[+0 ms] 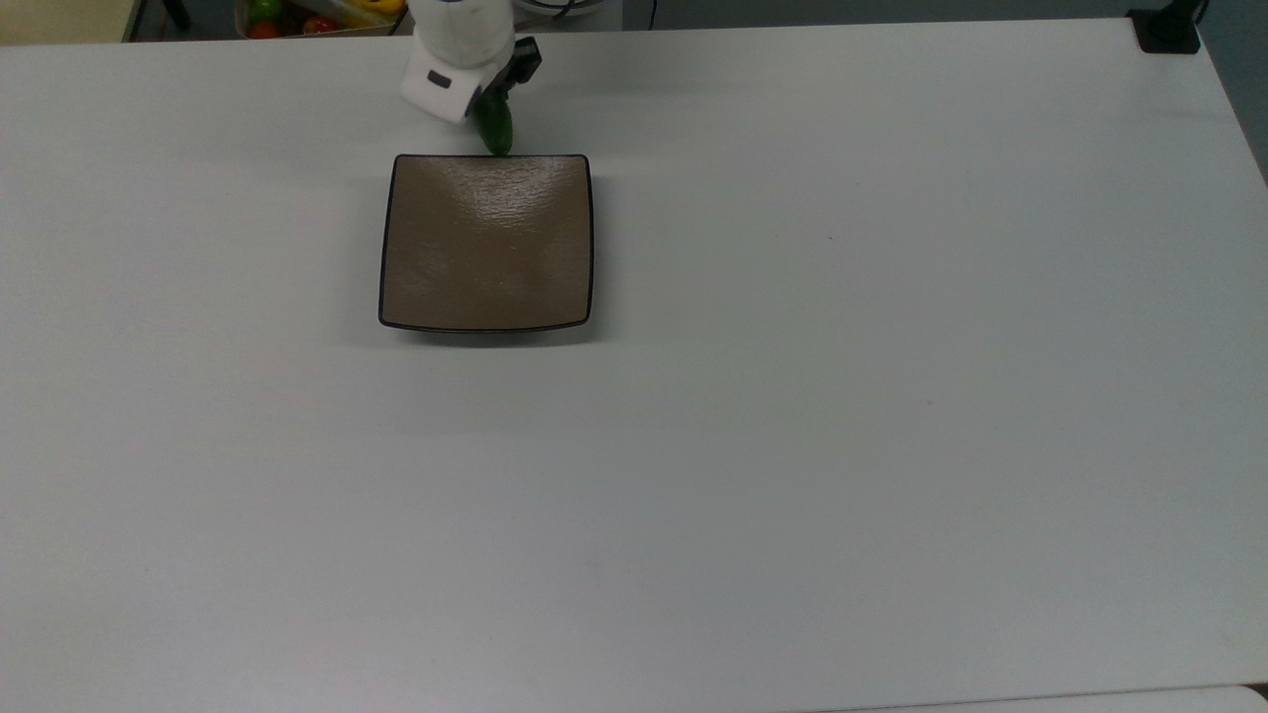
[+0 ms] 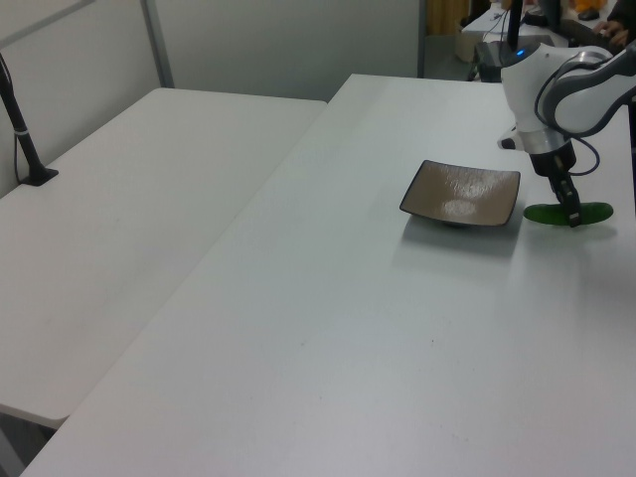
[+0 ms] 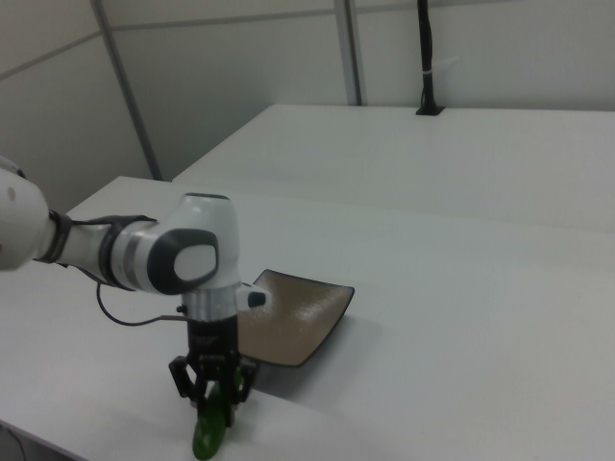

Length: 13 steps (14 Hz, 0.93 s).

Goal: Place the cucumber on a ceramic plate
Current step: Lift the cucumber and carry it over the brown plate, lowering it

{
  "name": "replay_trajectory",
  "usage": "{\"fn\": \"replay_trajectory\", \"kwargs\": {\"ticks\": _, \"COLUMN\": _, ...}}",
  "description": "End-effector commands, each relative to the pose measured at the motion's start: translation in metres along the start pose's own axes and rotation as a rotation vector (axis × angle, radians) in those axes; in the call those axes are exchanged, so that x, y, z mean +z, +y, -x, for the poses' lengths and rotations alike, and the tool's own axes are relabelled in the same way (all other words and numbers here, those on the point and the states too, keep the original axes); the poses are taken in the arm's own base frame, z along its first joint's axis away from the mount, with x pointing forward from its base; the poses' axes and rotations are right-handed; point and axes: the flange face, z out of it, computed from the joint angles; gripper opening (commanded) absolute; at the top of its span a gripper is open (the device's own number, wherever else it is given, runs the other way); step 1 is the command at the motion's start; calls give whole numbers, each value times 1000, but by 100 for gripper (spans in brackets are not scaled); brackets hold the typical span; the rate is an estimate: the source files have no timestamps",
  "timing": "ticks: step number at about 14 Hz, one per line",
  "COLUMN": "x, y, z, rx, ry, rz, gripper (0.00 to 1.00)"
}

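Observation:
The square glossy brown ceramic plate sits on the white table, with nothing on it. Just beyond its far edge in the top view lies the dark green cucumber, partly under the arm's white hand. In the left view the cucumber is to the right of the plate. My gripper points down onto its middle. In the right view the fingers straddle the cucumber, and the gripper is shut on it, just in front of the plate.
A box of colourful fruit stands past the table's far edge in the top view. A black clamp base sits at the top view's right far corner. A second white table with a black post adjoins in the left view.

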Motion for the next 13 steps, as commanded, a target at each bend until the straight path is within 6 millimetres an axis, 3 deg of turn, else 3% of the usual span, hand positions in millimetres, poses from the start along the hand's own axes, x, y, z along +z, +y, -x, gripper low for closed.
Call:
{"fn": "replay_trajectory", "kwargs": {"ticks": 1, "x": -48, "y": -25, "z": 12, "rx": -42, "ry": -50, "rz": 33, "gripper": 27}}
{"fn": "replay_trajectory", "kwargs": {"ticks": 5, "x": -111, "y": -11, "z": 0, "rx": -9, "ry": 80, "rz": 38, "gripper": 27}}
{"fn": "replay_trajectory", "kwargs": {"ticks": 7, "x": -131, "y": -4, "z": -9, "rx": 9, "ry": 142, "rz": 19, "gripper": 28}}
{"fn": "replay_trajectory", "kwargs": {"ticks": 10, "x": -140, "y": 8, "z": -26, "rx": 24, "ry": 193, "rz": 1, "gripper": 28}}
{"fn": "replay_trajectory", "kwargs": {"ticks": 13, "x": -132, "y": 18, "z": -55, "rx": 111, "ry": 286, "rz": -1, "gripper": 28}}
